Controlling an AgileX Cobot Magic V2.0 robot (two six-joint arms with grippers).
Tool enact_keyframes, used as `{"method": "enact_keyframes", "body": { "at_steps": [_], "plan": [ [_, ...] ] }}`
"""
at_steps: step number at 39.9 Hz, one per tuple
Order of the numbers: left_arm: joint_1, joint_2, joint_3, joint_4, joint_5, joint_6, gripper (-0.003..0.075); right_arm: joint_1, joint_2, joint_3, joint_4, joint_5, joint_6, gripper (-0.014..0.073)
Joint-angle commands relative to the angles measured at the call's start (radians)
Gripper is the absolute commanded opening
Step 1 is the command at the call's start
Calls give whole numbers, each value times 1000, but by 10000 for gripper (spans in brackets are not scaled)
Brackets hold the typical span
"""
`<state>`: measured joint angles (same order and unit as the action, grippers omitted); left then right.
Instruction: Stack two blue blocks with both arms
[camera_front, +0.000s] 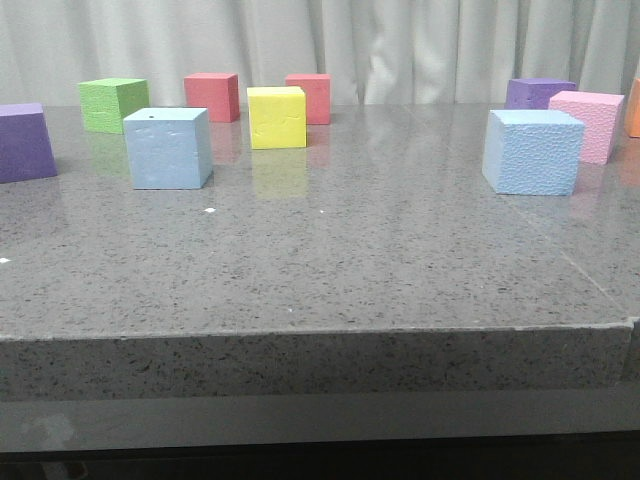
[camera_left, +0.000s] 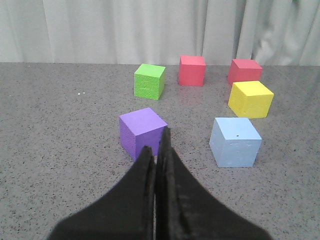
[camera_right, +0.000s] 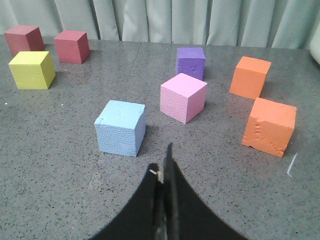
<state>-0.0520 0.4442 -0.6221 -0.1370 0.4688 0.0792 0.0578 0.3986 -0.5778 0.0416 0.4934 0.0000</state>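
Both arms are held well above the table, empty: the left tool (camera_left: 159, 145) has its fingers pressed together, and the right tool (camera_right: 165, 165) is likewise closed. The grey speckled stone table (camera_front: 330, 270) is backed by pale curtains (camera_front: 400, 40). The smooth blue block (camera_front: 168, 148) sits far left, the pebbled blue block (camera_front: 533, 151) far right, well apart.

A staged robot test lab: a bare grey speckled stone worktop (camera_front: 330, 270) backed by a plain pale curtain (camera_front: 400, 40), with only coloured foam cubes (camera_front: 276, 117) set out before the curtain.
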Motion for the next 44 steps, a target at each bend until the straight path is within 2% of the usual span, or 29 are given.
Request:
{"method": "enact_keyframes", "body": {
  "at_steps": [1,6,8,10,14,17,19,21,44],
  "plan": [
    [3,14,-28,-12,-71,1,-19,-9,16,-30,-9,-75,0,-67],
    [3,14,-28,-12,-75,1,-14,-9,16,-30,-9,-83,0,-51],
    [3,14,-28,-10,-77,1,21,-9,16,-30,-9,-90,0,-2],
    [3,14,-28,-1,-81,1,97,-9,16,-30,-9,-97,0,111],
    [3,14,-28,28,-100,1,335,-9,16,-30,-12,-97,0,395],
    [3,14,-28,42,-108,1,484,-9,16,-30,-12,-95,0,540],
    [3,14,-28,45,-115,1,533,-9,16,-30,-12,-95,0,585],
    [3,14,-28,45,-115,1,540,-9,16,-30,-12,-95,0,599],
    [3,14,-28,45,-115,1,401,-9,43,-49,10,-75,0,596]
  ]
}}
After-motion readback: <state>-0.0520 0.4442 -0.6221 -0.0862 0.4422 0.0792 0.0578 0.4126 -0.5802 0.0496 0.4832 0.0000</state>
